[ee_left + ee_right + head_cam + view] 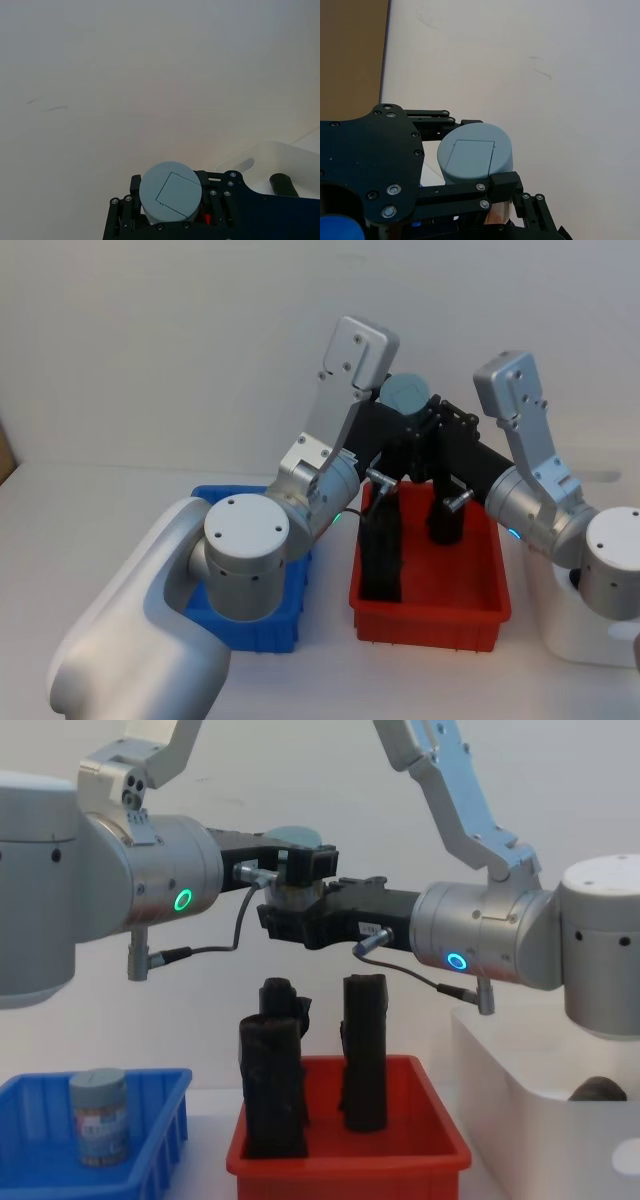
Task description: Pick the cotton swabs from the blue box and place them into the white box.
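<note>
One jar of cotton swabs (292,880) with a pale grey-blue lid (170,192) hangs high above the red bin, between both grippers. My left gripper (298,858) reaches in from the left and is shut on the jar just under the lid. From the right, my right gripper (292,917) is shut on the jar's lower body. The same lid (475,159) sits between black fingers (505,182) in the right wrist view. A second jar (100,1116) stands upright in the blue box (160,1125). The white box (520,1065) stands at the far right.
A red bin (350,1157) between the blue and white boxes holds tall black rolls (272,1070), standing upright below the grippers. Another black roll (283,184) lies inside the white box (265,152). My left arm's big elbow (245,555) covers much of the blue box (268,628).
</note>
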